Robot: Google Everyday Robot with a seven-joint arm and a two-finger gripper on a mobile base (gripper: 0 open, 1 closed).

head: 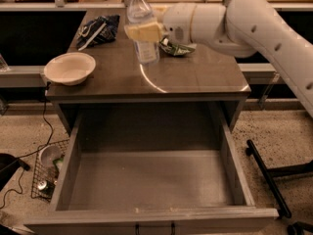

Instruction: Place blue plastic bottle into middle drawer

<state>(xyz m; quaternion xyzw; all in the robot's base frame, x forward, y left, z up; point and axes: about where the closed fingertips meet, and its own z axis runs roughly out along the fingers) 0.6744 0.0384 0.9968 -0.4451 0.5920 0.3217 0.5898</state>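
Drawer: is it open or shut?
Open: the middle drawer is pulled out, its inside showing. The gripper holds the blue plastic bottle over the tabletop.

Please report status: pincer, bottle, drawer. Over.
Pincer shut on slim clear plastic bottle, upright over grey cabinet top. Open below: wide grey wooden drawer, nothing inside.

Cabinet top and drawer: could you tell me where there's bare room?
The drawer is bare throughout. The top is free from the bowl rightwards along the front. The back is crowded: blue bag, green bag, and the gripper holding the bottle.

Gripper (145,32) holds blue plastic bottle (145,52) upright beyond open middle drawer (65,173).
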